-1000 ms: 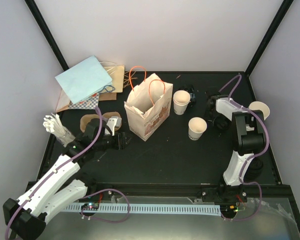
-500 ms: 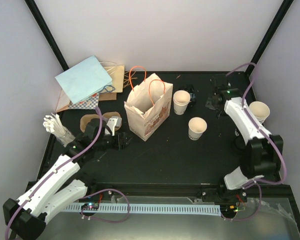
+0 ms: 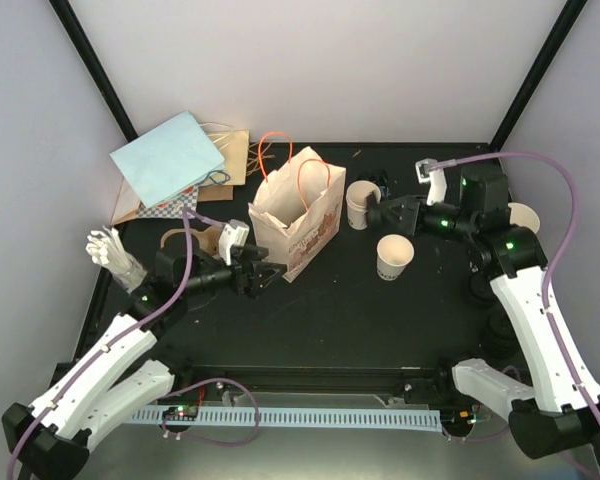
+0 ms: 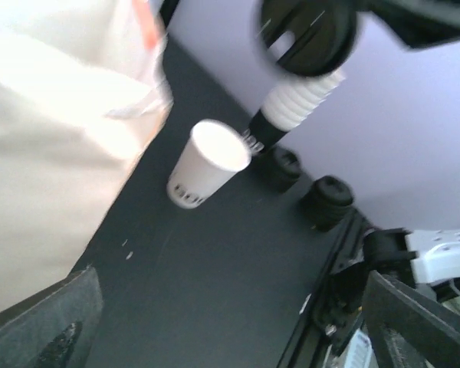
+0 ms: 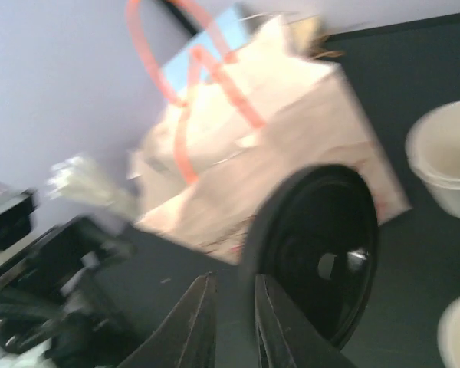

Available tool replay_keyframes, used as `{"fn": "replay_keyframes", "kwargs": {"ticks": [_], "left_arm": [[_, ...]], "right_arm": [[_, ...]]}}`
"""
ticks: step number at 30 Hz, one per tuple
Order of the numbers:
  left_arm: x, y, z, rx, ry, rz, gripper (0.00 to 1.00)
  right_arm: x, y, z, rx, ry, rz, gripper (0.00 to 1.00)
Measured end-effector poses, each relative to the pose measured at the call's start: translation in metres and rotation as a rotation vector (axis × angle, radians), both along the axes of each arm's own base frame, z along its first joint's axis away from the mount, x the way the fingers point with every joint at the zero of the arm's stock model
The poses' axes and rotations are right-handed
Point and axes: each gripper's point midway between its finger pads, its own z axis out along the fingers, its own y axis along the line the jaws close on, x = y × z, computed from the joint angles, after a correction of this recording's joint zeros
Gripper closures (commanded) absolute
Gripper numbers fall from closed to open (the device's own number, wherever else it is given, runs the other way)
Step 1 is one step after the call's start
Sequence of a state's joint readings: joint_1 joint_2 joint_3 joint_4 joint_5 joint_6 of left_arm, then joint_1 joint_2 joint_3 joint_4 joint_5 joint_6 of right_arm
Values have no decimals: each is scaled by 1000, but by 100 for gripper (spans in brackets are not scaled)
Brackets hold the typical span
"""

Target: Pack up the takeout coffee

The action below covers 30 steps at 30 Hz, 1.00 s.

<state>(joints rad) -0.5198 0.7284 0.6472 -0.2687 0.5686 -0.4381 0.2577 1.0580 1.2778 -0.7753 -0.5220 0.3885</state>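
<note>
Seen from overhead, a printed cream paper bag (image 3: pixel 298 215) with orange handles stands open near the middle of a black table (image 3: pixel 330 320).

The left gripper (image 3: pixel 268 275) is at the bag's 7 o'clock, just beside its lower corner. Its jaws are spread wide and hold nothing.

We see cream-white paper cups, all without lids, to the right of the bag:
- Two nested cups are near the bag at its 3 o'clock.
- A single cup (image 3: pixel 394 256) is at its 4 o'clock.
- A stack of cups is well apart at 3 o'clock, partly hidden behind the right arm.

The right gripper (image 5: pixel 231 307) has its jaws almost together, pinching the rim of a round black lid (image 5: pixel 322 253) held on edge. The lid hangs just at the nested cups' 3 o'clock. We cannot tell whether lid and cups touch.

A brown pulp tray (image 3: pixel 172 240) lies at the bag's 9 o'clock, and a light blue bag (image 3: pixel 165 158) lies at its 10 o'clock.
</note>
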Motion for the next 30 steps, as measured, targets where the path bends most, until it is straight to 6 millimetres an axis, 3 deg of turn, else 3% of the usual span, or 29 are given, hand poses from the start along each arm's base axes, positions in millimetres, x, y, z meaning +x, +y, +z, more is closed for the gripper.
{"fn": "replay_keyframes", "kwargs": {"ticks": [6,9,12,15,19,22,24,26,30], "left_arm": [[-7,-29,60,-137,-213,-119,1],[-15,-50,86,-151,-317,-185,1],[-17,-59,103,-150,-387,-194,1],[-11,-56,103,-130,-398,-150,2],[-2,-49,78,-73,-333,-83,2],[0,-41,36,-14,-218,-39,4],[-1,-32,-3,62,-82,7,6],[-2,-21,-30,132,31,61,7],[-7,5,-77,268,241,191,8]], "right_arm": [[-47,36,21,248,18,261,83],[-62,42,31,311,19,320,75],[-69,45,35,315,14,351,74],[-72,50,16,247,43,344,75],[-78,66,-42,86,140,344,73],[-99,75,-116,-82,252,361,72],[-110,76,-142,-145,291,367,72],[-120,77,-165,-211,314,370,72],[-124,85,-181,-259,293,371,70]]}}
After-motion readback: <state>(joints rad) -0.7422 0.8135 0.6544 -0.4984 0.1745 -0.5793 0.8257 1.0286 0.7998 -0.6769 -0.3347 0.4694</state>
